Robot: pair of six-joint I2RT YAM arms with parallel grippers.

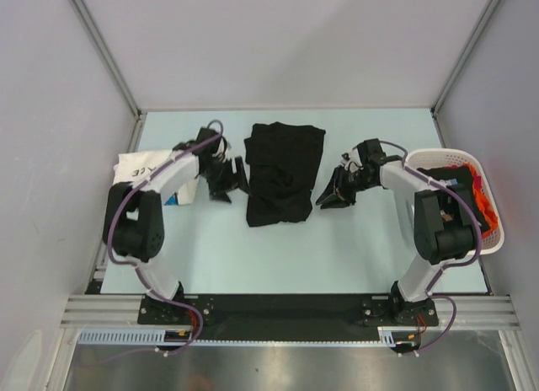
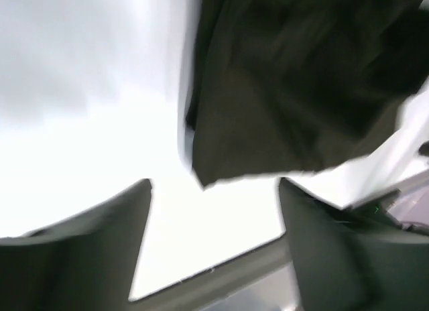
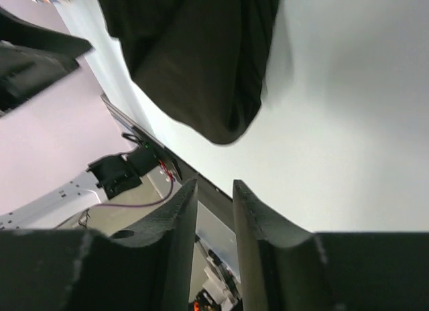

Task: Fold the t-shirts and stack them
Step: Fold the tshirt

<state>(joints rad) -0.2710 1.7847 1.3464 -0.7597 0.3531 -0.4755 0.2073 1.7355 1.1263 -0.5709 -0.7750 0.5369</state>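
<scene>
Black t-shirt (image 1: 283,174) mid-table, folded to a rough rectangle, lower edge ragged; likely parked centre for reach from both sides. Flanked by left gripper (image 1: 229,182) and right gripper (image 1: 333,193), just beside the long edges, neither touching cloth. Left fingers (image 2: 74,251) spread wide, nothing between; right fingers (image 3: 171,257) a narrow slit apart, also empty. White printed tee (image 1: 143,168) at left edge under the left arm, probably the stack spot. Orange and dark tees (image 1: 472,189) waiting in white basket (image 1: 497,235) at right.
</scene>
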